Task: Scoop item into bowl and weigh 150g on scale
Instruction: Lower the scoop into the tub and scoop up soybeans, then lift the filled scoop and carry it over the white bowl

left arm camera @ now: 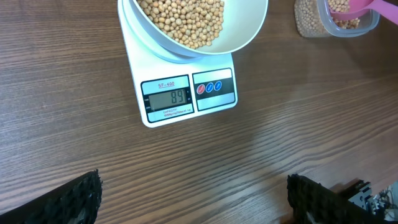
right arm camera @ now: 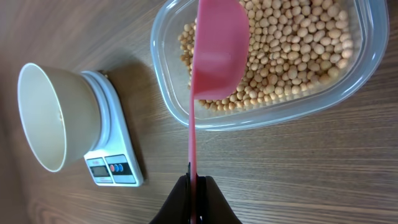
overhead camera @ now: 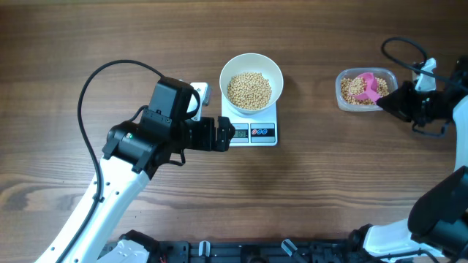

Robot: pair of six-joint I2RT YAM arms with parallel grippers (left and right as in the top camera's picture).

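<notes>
soybeans (overhead camera: 248, 89): in white bowl (overhead camera: 225, 73) on scale (left arm camera: 186, 109), just ahead of left gripper (overhead camera: 221, 134); more in tub (right arm camera: 163, 93)
left gripper: jaws apart, empty
right gripper (right arm camera: 196, 186): clamped on pink scoop (right arm camera: 214, 50), over tub
scale display (left arm camera: 166, 96): 89

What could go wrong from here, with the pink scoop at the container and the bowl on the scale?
The right gripper pinches only the thin handle end of the pink scoop; loaded, it may twist and spill beans before the bowl. The scale shows 89, so a heaped scoop could overshoot. The open left gripper sits close to the scale's front; a nudge could disturb the reading.
</notes>
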